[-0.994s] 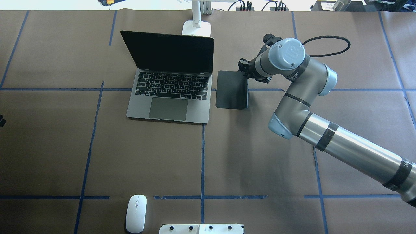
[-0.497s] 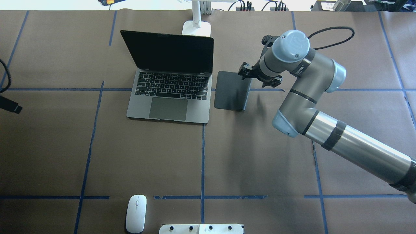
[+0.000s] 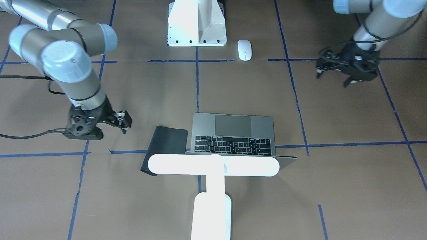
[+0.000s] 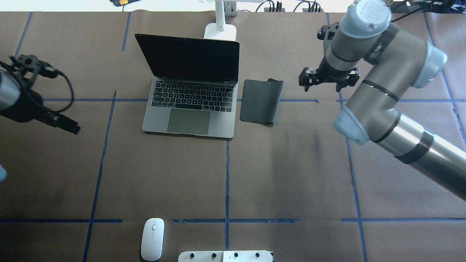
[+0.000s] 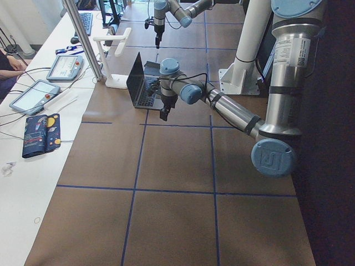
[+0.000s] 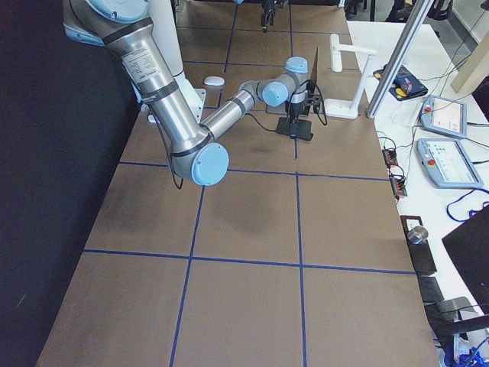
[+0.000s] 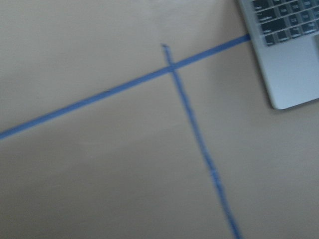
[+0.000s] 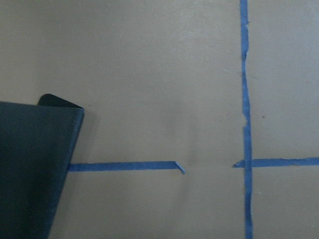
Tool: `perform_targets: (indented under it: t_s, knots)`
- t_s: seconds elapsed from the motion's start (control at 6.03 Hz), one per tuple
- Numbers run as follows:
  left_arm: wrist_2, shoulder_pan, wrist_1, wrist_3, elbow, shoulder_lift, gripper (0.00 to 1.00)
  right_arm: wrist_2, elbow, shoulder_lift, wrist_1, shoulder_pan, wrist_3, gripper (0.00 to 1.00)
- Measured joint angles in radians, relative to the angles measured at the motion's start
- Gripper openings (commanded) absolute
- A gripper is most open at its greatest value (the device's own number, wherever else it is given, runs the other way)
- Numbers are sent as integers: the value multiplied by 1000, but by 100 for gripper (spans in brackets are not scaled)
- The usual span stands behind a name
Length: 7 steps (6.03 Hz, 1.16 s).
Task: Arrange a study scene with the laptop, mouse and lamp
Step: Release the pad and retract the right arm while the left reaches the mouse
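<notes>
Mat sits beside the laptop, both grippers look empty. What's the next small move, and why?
Probably bring the left gripper over the mouse. It's open, empty and nearer than the right gripper; the mouse lies by the pedestal, far from the mat.

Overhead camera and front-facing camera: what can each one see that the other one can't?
Only the overhead view shows the laptop screen, which is dark. Only the front-facing view shows the lamp with its whole bar head. Both show the keyboard, the mouse, the black mat, the left gripper and the right gripper, both open.
</notes>
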Motion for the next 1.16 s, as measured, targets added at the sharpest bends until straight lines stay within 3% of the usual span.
perform_targets:
  t_s: [0.33, 0.83, 1.16]
  knots:
    - [195, 230, 0, -250, -27, -46, 100, 118, 108, -205, -13, 161, -345, 100]
    - [463, 571, 0, -614, -64, -46, 100, 255, 154, -522, -13, 509, -950, 100]
    - [510, 707, 1, -762, -74, -48, 100, 267, 159, -623, -14, 631, -1122, 100]
